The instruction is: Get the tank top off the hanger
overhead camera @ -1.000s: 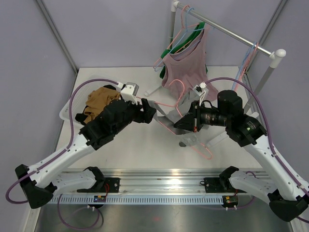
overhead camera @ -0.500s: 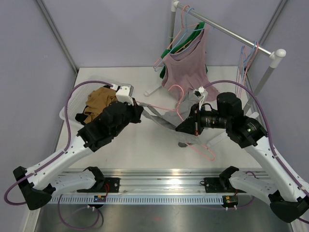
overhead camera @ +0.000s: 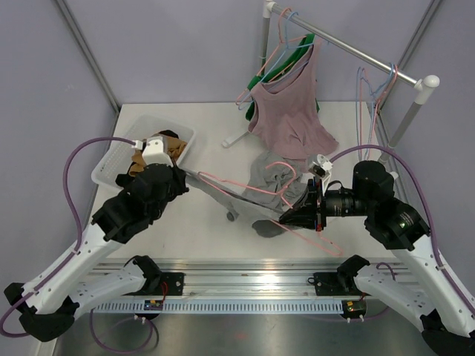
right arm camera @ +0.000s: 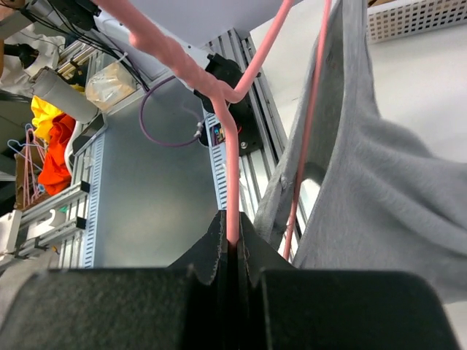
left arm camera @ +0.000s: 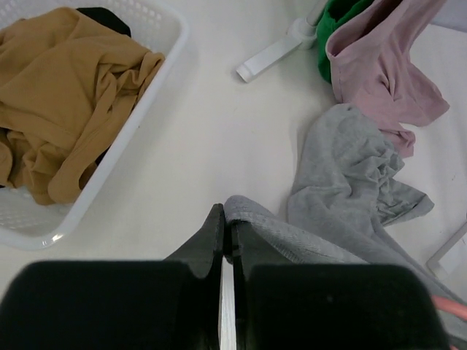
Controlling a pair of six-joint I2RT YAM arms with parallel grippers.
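Note:
A grey tank top [overhead camera: 269, 176] lies bunched at mid-table, one strap stretched out to the left. My left gripper [overhead camera: 185, 176] is shut on that strap; in the left wrist view the grey hem [left arm camera: 252, 214] is pinched at the tips of the gripper [left arm camera: 227, 233]. A pink hanger [overhead camera: 239, 186] still runs through the garment. My right gripper [overhead camera: 286, 217] is shut on the hanger's pink wire [right arm camera: 232, 182], seen between the jaws of the gripper [right arm camera: 233, 244], with grey cloth [right arm camera: 387, 197] hanging beside it.
A white basket [overhead camera: 111, 159] holding a mustard garment [overhead camera: 152, 148] sits at the left. A clothes rail [overhead camera: 349, 48] at the back right carries a mauve tank top [overhead camera: 286, 111], a green garment [overhead camera: 278, 70] and blue hangers [overhead camera: 375, 96]. Its white foot [overhead camera: 237, 137] lies on the table.
My left gripper shut on the grey strap and drew back left toward the basket, stretching it. The right arm pulled the hanger nearer the front edge.

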